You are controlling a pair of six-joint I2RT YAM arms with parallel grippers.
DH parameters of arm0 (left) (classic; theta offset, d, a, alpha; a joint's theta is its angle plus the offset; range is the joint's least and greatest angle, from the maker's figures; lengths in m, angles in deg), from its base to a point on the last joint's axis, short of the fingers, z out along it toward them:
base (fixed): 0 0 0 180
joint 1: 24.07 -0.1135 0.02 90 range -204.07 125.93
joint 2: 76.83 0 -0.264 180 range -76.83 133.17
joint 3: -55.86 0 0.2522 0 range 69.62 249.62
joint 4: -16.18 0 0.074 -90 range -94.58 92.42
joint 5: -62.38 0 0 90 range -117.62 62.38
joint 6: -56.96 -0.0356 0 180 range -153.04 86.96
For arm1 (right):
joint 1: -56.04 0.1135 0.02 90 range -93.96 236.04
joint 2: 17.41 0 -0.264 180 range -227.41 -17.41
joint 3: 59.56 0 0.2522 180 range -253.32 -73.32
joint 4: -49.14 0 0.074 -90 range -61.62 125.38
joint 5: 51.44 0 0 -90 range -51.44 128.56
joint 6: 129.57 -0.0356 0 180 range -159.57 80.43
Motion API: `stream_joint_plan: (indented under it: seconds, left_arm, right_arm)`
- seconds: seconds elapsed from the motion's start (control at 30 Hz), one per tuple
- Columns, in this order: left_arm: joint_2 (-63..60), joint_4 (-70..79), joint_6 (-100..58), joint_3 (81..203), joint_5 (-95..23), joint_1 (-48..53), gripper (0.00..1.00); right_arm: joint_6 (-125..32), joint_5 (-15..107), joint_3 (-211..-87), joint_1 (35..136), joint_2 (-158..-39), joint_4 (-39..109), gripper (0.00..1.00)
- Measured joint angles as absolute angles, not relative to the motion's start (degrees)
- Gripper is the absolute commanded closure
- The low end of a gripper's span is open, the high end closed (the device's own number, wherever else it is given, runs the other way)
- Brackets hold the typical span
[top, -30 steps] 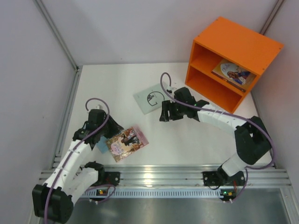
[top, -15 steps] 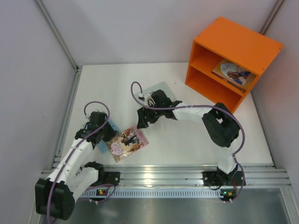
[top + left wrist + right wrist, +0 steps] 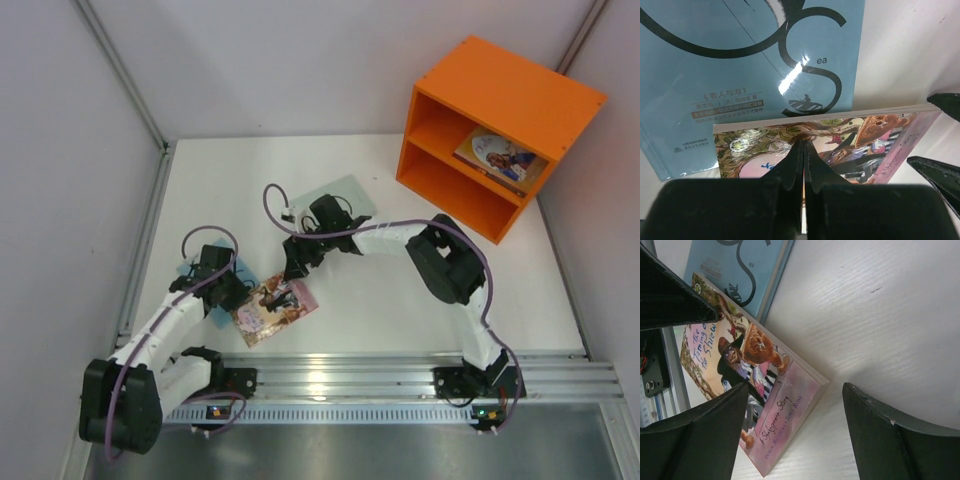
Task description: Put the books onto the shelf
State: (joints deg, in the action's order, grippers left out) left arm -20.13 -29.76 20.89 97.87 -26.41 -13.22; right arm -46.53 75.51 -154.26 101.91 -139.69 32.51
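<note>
A pink illustrated book (image 3: 275,305) lies flat on the white table near the left front. It overlaps a light blue book (image 3: 740,65) with black swirls. My left gripper (image 3: 232,292) is shut, its tips (image 3: 804,146) resting over the pink cover's left edge. My right gripper (image 3: 795,387) is open and hangs just above the pink book's (image 3: 785,390) far right corner, which shows between its fingers. A pale green book (image 3: 345,192) lies behind the right arm, partly hidden. The orange shelf (image 3: 505,95) stands at the back right with one illustrated book (image 3: 498,155) in its upper compartment.
A ribbed aluminium rail (image 3: 330,375) runs along the near table edge. White walls close in the left and back sides. The right arm stretches across the table's middle, its cable (image 3: 270,195) looping above the wrist.
The right arm has swung left from the pale green book to the pink book, its jaws opening wider. The left gripper has closed and shifted slightly toward the front.
</note>
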Motion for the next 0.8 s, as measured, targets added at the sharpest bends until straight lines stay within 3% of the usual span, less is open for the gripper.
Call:
stream_joint_plan:
  seconds: [0.17,0.3,0.37,0.43,0.5,0.6,0.63,0.8]
  left_arm:
    - [-18.64,-27.84,21.31,97.22,-26.49,-13.24,1.00]
    - [-18.64,-27.07,21.44,96.97,-26.67,-13.26,1.00]
    - [-18.64,-26.85,21.42,96.95,-26.67,-13.26,1.00]
    - [-18.60,-26.72,21.31,97.00,-26.69,-13.26,1.00]
    - [-18.51,-26.77,20.85,97.35,-26.95,-13.26,1.00]
    - [-17.92,-28.67,18.92,100.82,-29.40,-13.30,0.63]
    - [-17.83,-29.37,18.31,103.03,-30.19,-13.30,0.44]
    - [-19.12,-30.37,15.95,113.72,-32.83,-13.30,0.25]
  right_arm:
    - [-46.16,77.36,-153.89,102.74,-139.84,32.49,0.35]
    - [-46.33,76.95,-152.62,103.00,-139.84,32.99,0.65]
    - [-47.03,77.08,-151.97,102.98,-139.82,33.12,0.74]
    - [-47.51,76.95,-151.40,103.00,-139.82,32.90,0.93]
    - [-48.76,76.93,-151.14,103.00,-139.56,32.88,1.00]
    - [-50.81,77.06,-150.00,102.37,-137.61,32.71,1.00]
    - [-51.93,77.08,-149.21,101.95,-136.41,32.55,1.00]
    - [-59.51,77.80,-141.50,95.00,-124.92,32.86,1.00]
